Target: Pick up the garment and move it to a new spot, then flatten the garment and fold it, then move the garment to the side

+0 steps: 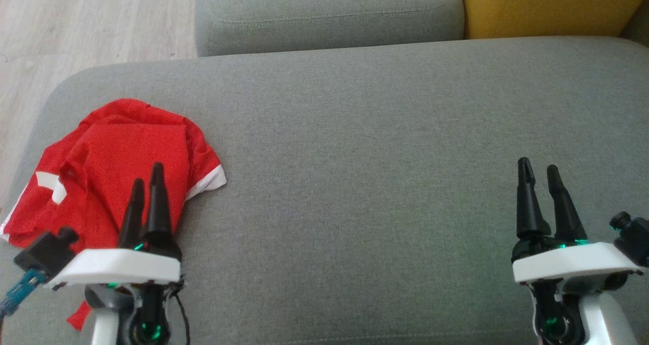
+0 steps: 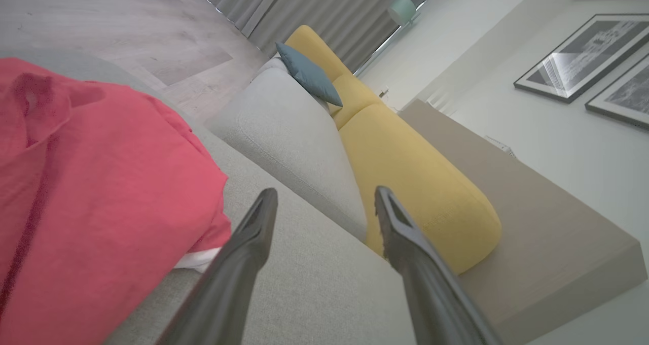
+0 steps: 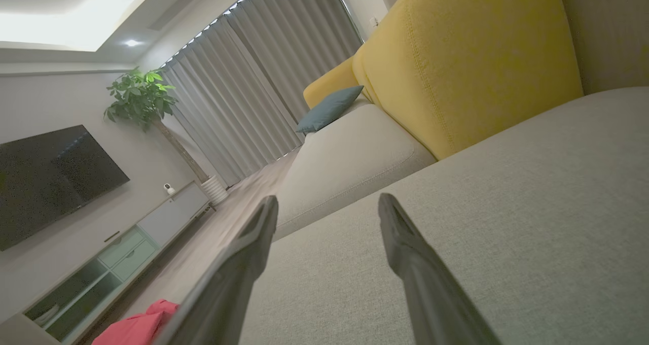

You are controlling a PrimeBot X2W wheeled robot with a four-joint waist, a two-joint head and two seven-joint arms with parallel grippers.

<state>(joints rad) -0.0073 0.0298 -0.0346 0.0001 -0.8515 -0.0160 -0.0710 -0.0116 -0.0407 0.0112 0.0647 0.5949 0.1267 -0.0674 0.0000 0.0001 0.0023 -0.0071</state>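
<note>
A red garment (image 1: pixel 116 167) with white trim lies crumpled at the left end of the grey sofa seat (image 1: pixel 365 157). My left gripper (image 1: pixel 147 175) hovers over the garment's near right part, open, nothing between its fingers. In the left wrist view the garment (image 2: pixel 91 203) fills the left side, to the left of the open left gripper (image 2: pixel 324 198). My right gripper (image 1: pixel 538 168) stands open above bare seat at the lower right. In the right wrist view the right gripper (image 3: pixel 328 205) is open, and the garment (image 3: pixel 137 327) shows small at the bottom left.
A grey cushion (image 1: pixel 324 10) and a yellow cushion (image 1: pixel 547 5) stand behind the seat. Wooden floor (image 1: pixel 76 20) lies past the seat's left edge. The right wrist view takes in a blue pillow (image 3: pixel 329 109), a television (image 3: pixel 50 177), a low cabinet (image 3: pixel 116 253) and a plant (image 3: pixel 142 96).
</note>
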